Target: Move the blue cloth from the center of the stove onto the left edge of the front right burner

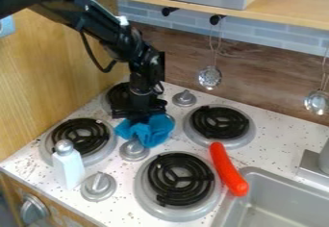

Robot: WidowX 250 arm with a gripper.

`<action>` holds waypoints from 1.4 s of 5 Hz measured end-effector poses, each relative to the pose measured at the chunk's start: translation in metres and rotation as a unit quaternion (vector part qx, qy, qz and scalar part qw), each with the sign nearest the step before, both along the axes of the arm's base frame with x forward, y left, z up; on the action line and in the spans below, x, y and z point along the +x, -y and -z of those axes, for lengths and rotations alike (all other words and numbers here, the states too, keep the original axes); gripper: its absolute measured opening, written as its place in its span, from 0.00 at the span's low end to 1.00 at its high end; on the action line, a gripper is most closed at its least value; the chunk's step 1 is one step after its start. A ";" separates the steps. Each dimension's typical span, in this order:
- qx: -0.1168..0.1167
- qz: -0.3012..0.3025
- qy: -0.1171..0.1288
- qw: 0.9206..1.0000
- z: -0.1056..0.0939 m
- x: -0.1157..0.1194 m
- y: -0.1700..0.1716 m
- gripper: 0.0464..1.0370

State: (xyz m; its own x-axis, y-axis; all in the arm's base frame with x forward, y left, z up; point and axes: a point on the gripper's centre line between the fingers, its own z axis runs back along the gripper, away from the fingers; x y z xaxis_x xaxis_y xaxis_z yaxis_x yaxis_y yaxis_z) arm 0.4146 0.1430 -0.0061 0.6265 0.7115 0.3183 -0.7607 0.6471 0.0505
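Gripper, black, pointing down above the rear left of the white countertop; whether wide or closed, cannot tell. Cloth, blue, crumpled, at the gripper's lower end, beside a grey knob. Coil burners, four, black, set around. Bottle, white, grey-capped, near the front-left burner. Elongated red object, lying between the front-right burner and sink. Strainer, metal, hanging behind.

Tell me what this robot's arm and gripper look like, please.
The arm is black, built of chunky jointed segments, with a small white patch on its upper side. A thin black cable loops off it. The gripper is black too, with a wide crosswise part.
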 end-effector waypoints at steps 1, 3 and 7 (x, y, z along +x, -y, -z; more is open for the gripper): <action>-0.005 -0.014 0.002 1.000 0.000 0.011 -0.011 0.05; -0.024 -0.031 0.003 0.999 -0.001 0.031 -0.011 0.05; -0.043 0.027 0.007 0.999 0.007 0.019 0.050 0.05</action>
